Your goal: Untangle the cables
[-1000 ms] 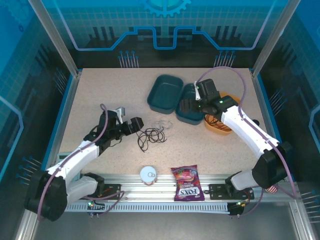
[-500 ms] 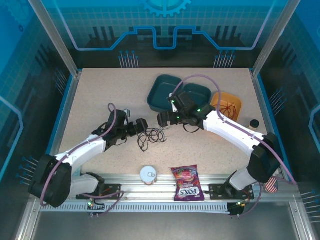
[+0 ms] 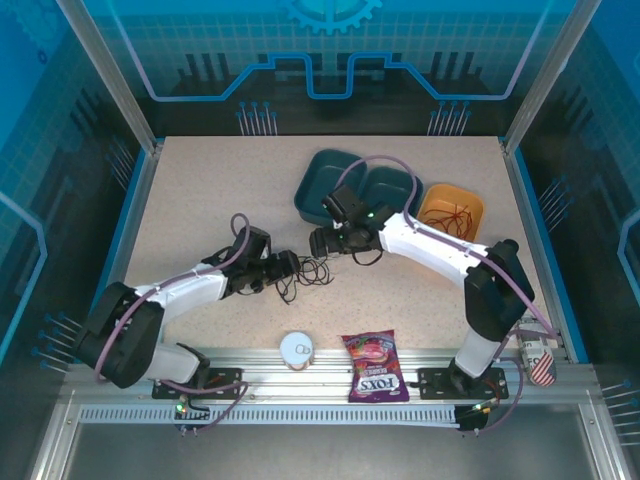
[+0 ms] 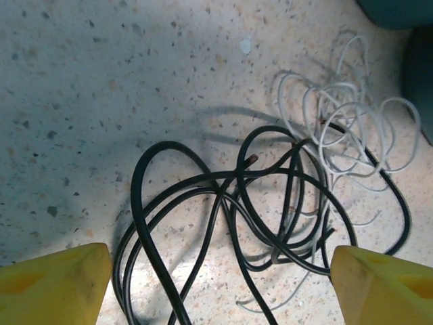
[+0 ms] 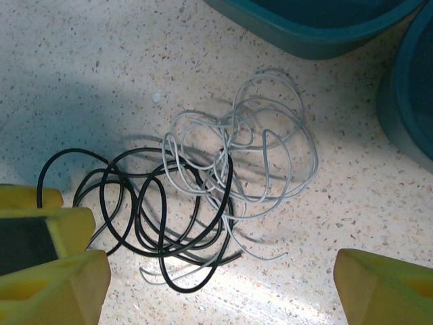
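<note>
On tabletop (image 3: 200, 190), one black cable (image 4: 233, 203), one white cable (image 5: 257, 149)

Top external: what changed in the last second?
The right gripper swung left, off the teal bins, to the right side of the cables. The left gripper pushed right to their left edge. Both are open and flank the tangle, with nothing gripped. The cables, bins, orange bowl and candy bag stayed put.
</note>
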